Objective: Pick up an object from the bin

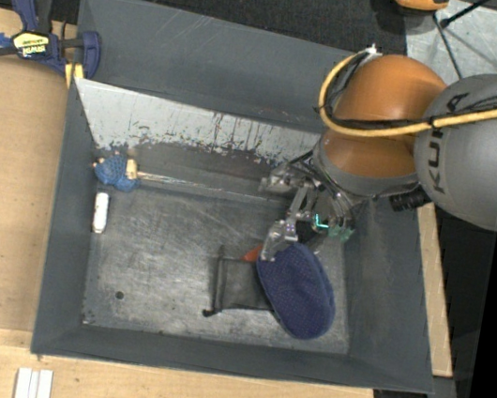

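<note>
Writing: only "KU" in dark letters reads, on the grey arm casing (469,137) at the frame's right edge; the rest is cut off. No legible label on anything in the grey metal bin (70,238).

Orange dome cover (384,103) w/ yellow cable sits on the wrist at upper right. Gripper (285,238) hangs below it, over the right-centre of the bin floor. Can't tell if it's released or clenched, and nothing seen in its grasp.

Nearest thing is a dark blue oval knitted fabric piece (299,293), lying flat on the floor just below and slightly right of the gripper. Its upper-left end is at the gripper tip; contact or gap can't be told. Long axis runs diag., upper left to lower right, w/ the broader end toward the bin's lower-right corner.

Beside it on the left is a dark grey flat square sheet (233,288), its right edge under the blue oval. A small orange-red bit (251,256) is at the sheet's top edge, kind unclear.

Well apart, at the floor's left: a small blue lumpy object (115,170), and a small white cylinder (100,212) below it, upright in the frame.
</note>
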`<state>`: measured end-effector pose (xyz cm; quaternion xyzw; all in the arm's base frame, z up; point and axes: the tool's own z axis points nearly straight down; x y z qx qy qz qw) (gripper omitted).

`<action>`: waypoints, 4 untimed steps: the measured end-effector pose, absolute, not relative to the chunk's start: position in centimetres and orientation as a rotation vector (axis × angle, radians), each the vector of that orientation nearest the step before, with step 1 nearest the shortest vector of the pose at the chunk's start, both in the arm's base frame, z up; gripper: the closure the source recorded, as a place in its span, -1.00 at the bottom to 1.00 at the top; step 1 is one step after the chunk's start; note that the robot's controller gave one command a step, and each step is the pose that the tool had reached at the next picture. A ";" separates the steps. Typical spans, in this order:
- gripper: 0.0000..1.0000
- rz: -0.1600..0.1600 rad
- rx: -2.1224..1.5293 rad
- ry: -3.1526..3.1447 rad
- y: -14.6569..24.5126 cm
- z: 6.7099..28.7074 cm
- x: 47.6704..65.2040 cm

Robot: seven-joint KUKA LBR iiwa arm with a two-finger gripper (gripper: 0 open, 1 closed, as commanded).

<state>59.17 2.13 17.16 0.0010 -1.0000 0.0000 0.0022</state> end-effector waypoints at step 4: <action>1.00 0.000 0.985 -2.990 4.4 22.8 56.0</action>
